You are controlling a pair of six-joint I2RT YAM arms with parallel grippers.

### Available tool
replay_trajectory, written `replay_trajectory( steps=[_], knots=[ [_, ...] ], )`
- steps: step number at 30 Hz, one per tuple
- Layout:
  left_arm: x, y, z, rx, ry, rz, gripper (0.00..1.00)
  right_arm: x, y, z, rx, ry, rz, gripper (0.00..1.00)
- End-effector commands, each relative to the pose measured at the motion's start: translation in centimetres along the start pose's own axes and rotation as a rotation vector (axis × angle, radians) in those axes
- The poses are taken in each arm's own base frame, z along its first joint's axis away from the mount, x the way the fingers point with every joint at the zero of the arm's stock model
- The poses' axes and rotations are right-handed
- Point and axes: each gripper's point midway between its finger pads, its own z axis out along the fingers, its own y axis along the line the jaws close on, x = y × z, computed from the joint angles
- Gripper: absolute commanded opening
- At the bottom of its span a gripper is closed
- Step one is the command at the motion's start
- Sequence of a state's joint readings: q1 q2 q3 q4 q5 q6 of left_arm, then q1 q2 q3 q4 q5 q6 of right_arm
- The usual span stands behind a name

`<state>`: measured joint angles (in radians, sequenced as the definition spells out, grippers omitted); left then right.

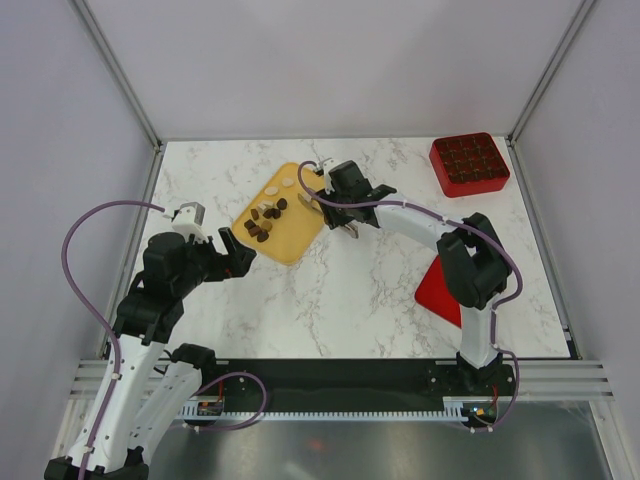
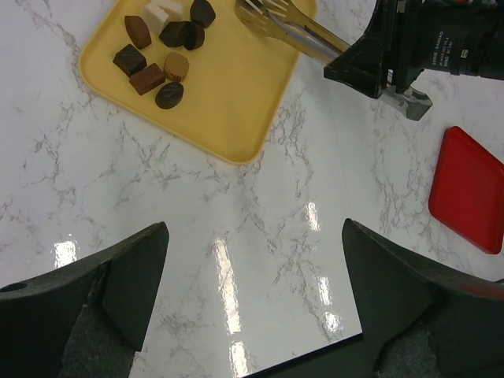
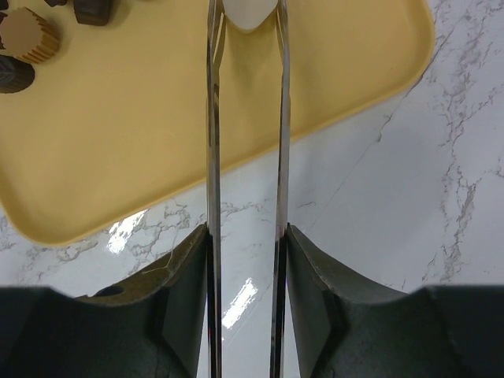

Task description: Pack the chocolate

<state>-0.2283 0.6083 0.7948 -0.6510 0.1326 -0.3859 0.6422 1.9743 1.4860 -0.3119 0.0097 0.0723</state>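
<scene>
Chocolate point(image 1: 265, 222) crowds tray's point(image 1: 293, 238) left edge; tongs point(image 3: 211, 157) cross its right edge.

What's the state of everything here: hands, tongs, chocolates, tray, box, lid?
yellow tray: flat on table.
left hand: open, empty.
right hand: shut on tongs.
tongs: tips flank a white chocolate on the yellow tray.
dark chocolates: loose on yellow tray, unpacked.
red gridded box: uncovered; cell contents unclear.
red lid: off, flat on table.

Lab enclosure: white panels point(image 1: 330, 60), aluminium frame point(image 1: 118, 70)
</scene>
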Motion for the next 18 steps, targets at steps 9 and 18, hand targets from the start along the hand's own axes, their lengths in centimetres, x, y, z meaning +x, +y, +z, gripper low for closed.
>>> replay_trajectory(
  steps=[9, 18],
  knots=[
    [-0.7, 0.1, 0.1, -0.003, -0.037, 0.015, 1.00, -3.3, -0.7, -1.6, 0.052, -0.070, -0.027, 0.41],
    [-0.8, 0.1, 0.0, -0.003, -0.041, 0.015, 1.00, -5.3, -1.0, -4.2, 0.015, -0.111, 0.007, 0.34]
  ],
)
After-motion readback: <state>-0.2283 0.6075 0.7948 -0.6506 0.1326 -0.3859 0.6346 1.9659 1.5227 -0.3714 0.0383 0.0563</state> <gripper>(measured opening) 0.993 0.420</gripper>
